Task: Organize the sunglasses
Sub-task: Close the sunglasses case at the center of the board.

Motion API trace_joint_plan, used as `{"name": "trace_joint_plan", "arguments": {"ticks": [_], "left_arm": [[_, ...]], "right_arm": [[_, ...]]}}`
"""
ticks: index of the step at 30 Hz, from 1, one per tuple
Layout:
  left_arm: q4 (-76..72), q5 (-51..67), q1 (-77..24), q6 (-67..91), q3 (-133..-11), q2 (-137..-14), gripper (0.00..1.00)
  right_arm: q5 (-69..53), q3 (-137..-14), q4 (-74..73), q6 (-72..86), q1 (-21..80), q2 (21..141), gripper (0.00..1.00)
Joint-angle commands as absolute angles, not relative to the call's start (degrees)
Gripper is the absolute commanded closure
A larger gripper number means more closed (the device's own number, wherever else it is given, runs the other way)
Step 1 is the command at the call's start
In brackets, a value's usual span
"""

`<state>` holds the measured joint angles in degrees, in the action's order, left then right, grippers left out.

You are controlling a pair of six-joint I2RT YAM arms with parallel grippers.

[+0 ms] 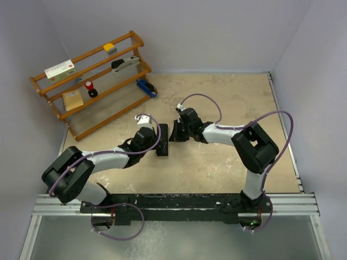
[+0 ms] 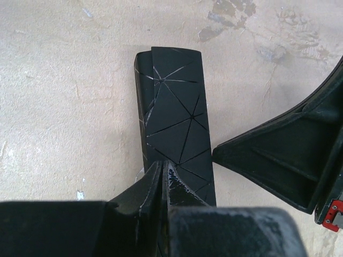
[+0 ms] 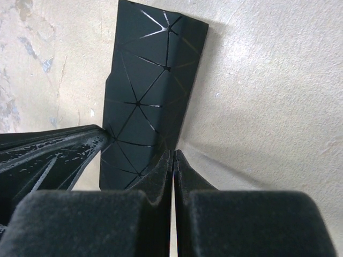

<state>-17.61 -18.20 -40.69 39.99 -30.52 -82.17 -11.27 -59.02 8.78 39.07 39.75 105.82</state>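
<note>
Left wrist view: the left gripper (image 2: 162,167) has its fingers pressed together, with the tips on the near end of the black case (image 2: 174,107). Whether a thin edge is nipped between them cannot be told.
Right wrist view: the right gripper (image 3: 173,155) is closed to a hairline slit, its tips at the case's long edge — a hold on it cannot be confirmed.
Black case: long and creased into triangular facets, it lies on the pale, stained tabletop (image 2: 64,107) between the two grippers. The right gripper's finger touches its side.
Sunglasses: position cannot be told — no view shows them clearly.
Top external view: both arms reach inward and meet at the case mid-tabletop. A wooden rack (image 1: 136,40) holding small items stands at the far left.
</note>
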Motion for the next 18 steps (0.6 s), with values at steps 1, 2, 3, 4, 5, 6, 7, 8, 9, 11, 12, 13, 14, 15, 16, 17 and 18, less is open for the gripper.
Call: {"name": "trace_joint_plan", "arguments": {"ticks": [1,2,3,4,5,6,7,8,9,11,12,13,14,15,16,17,18], "left_arm": [[-18.40,-18.15,-41.02,40.82,-29.80,-82.99,1.00],[-17.81,-18.48,-41.09,40.60,-30.15,-82.51,1.00],[-16.81,-18.91,-41.10,40.26,-30.53,-82.12,1.00],[-16.20,-19.44,-41.07,39.99,-30.77,-81.50,1.00],[-15.61,-20.01,-41.08,39.70,-31.03,-80.84,1.00],[-15.04,-20.41,-41.13,39.34,-31.29,-80.25,1.00],[-14.37,-20.70,-41.13,38.92,-31.67,-79.76,1.00],[-13.93,-21.03,-41.13,38.71,-31.99,-79.45,0.98],[-13.67,-21.35,-41.09,38.53,-32.21,-79.02,0.96],[-13.04,-21.72,-41.12,38.24,-32.62,-78.66,0.95],[-12.68,-21.88,-41.12,38.15,-32.91,-78.48,0.94],[-12.40,-21.91,-41.12,38.08,-33.14,-78.27,0.93],[-12.05,-21.95,-41.11,38.06,-33.34,-78.00,0.93],[-11.79,-22.10,-41.07,38.06,-33.56,-77.63,0.92],[-11.56,-22.19,-41.13,37.99,-33.69,-77.39,0.92],[-11.21,-22.29,-41.13,37.97,-33.86,-77.09,0.91],[-10.87,-22.65,-41.11,37.89,-34.10,-76.75,0.90]], "right_arm": [[-8.71,-60.85,6.59,37.16,40.17,103.41,0.98],[-7.85,-60.76,5.94,36.56,40.17,102.79,0.98],[-6.67,-60.77,5.09,35.84,40.17,102.16,0.97],[-5.53,-60.78,4.23,35.03,40.17,101.42,0.96],[-4.13,-60.78,3.43,34.15,40.16,100.70,0.95],[-2.49,-60.67,2.75,33.39,40.16,99.63,0.94],[-1.41,-60.58,1.98,32.64,40.15,98.93,0.93],[-0.30,-60.48,1.18,32.04,40.16,98.40,0.93],[0.67,-60.53,0.26,31.40,40.14,97.95,0.92],[2.59,-60.04,-0.67,30.52,40.13,97.03,0.88],[3.44,-59.47,-0.66,30.35,40.16,96.37,0.81],[4.04,-58.63,-0.35,30.14,40.17,95.66,0.77],[4.53,-57.84,0.00,29.73,40.15,94.85,0.75],[5.02,-57.30,0.12,29.62,40.14,94.19,0.71],[5.12,-56.78,0.28,29.49,40.15,93.61,0.67],[5.14,-56.37,0.42,29.10,40.16,93.11,0.64],[5.22,-56.02,0.44,28.94,40.09,92.62,0.62]]}}
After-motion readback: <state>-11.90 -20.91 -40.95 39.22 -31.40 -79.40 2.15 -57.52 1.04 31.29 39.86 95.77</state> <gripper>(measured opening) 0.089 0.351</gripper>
